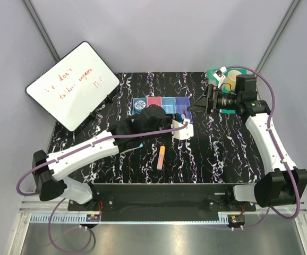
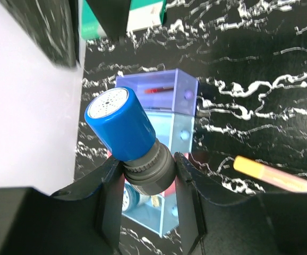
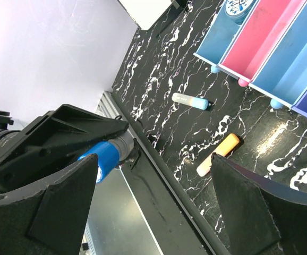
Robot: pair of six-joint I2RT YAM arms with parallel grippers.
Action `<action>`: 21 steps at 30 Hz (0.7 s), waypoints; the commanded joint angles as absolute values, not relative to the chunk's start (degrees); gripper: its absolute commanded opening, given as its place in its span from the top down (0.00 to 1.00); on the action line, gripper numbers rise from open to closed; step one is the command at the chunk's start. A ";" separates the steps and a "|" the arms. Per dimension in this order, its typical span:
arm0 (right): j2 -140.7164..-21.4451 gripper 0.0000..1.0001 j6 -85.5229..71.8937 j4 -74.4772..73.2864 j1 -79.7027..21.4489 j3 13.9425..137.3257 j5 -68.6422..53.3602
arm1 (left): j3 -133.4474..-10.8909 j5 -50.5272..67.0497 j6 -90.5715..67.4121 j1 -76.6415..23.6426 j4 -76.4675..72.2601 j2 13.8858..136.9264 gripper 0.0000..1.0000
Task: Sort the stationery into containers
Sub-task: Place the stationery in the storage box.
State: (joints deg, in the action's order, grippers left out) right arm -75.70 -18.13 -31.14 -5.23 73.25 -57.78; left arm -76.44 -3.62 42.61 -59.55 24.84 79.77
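My left gripper (image 2: pixel 148 159) is shut on the grey cap of a blue round bottle (image 2: pixel 119 125), held above the row of containers (image 2: pixel 182 95). At the left end of the row is a light blue bin (image 2: pixel 159 223) with a round blue-rimmed item (image 2: pixel 127 199) in it. A red pen (image 2: pixel 156 90) shows inside the purple bin. An orange-yellow bar (image 1: pixel 161 158) lies on the table in front of the containers (image 1: pixel 161 103). A white marker with a cyan tip (image 3: pixel 190 101) lies left of it. My right gripper (image 3: pixel 153 159) stands open and empty at the right end of the row.
A green book (image 1: pixel 217 73) carrying a yellow mug (image 1: pixel 229 81) sits at the back right, behind my right arm. A whiteboard (image 1: pixel 71 90) leans at the back left. The black marbled table (image 1: pixel 222 154) ends in a metal rail at the front.
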 commanded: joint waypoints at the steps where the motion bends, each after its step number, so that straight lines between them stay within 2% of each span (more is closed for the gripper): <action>1: -73.74 0.06 -20.12 -29.44 -5.27 72.69 -59.50 | -80.33 -2.20 44.82 -59.94 20.22 82.35 1.00; 21: -71.63 0.09 -23.46 -27.25 -5.62 68.38 -59.24 | -79.45 -1.76 46.67 -60.03 16.61 86.22 1.00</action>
State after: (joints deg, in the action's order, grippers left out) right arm -73.78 -21.45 -30.11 -5.26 69.34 -58.13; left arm -78.04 -3.22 46.13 -59.75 21.12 85.65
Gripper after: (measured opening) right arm 0.916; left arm 0.406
